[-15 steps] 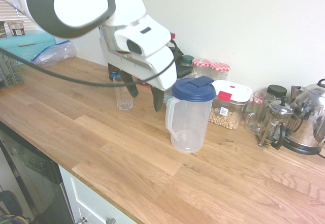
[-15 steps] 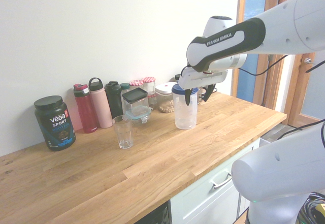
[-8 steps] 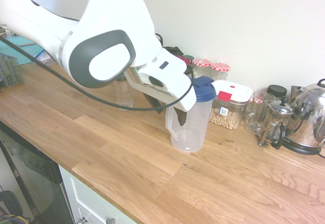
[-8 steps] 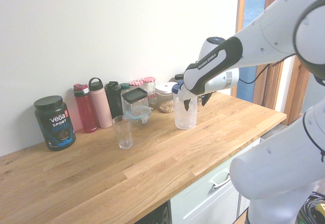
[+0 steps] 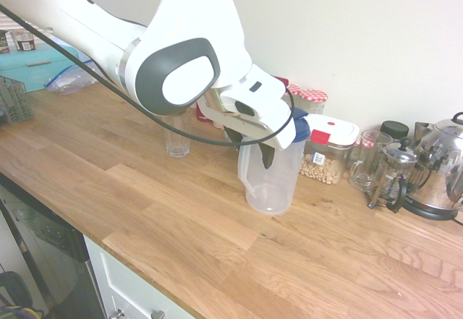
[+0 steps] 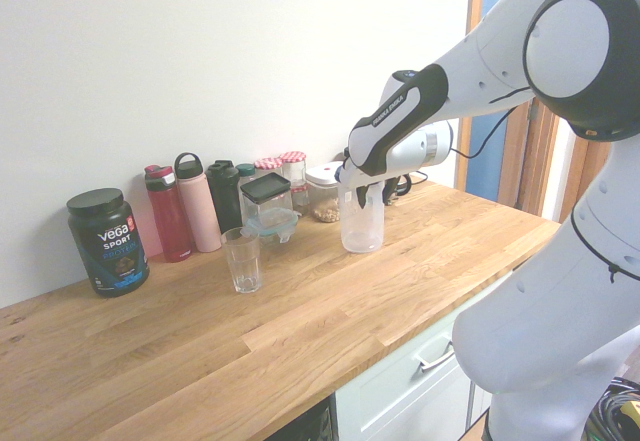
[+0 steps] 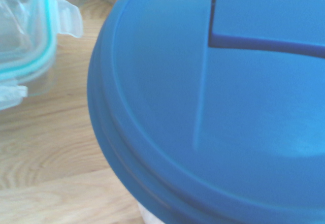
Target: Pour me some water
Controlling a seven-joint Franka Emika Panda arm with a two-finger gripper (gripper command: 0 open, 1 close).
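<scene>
So, the black tub point(image 6: 108, 251) reads "Vega Sport", smaller print's too tiny for me, and the arm point(image 6: 400, 111) says Franka Emika. The blue-lidded jug point(image 5: 273, 185) is on the wooden counter point(image 5: 145, 225), near the white-lidded container point(image 5: 325, 149). The gripper point(image 5: 250, 146) is up by the jug's handle side, fingers apart; can't tell if they touch it. Drinking glass point(image 6: 243, 261) stands well apart from the jug.

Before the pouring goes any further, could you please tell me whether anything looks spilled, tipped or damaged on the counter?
Nothing stands out: the pitcher and the drinking glass stand upright, and I see no spill or damage on the wooden counter.
</scene>
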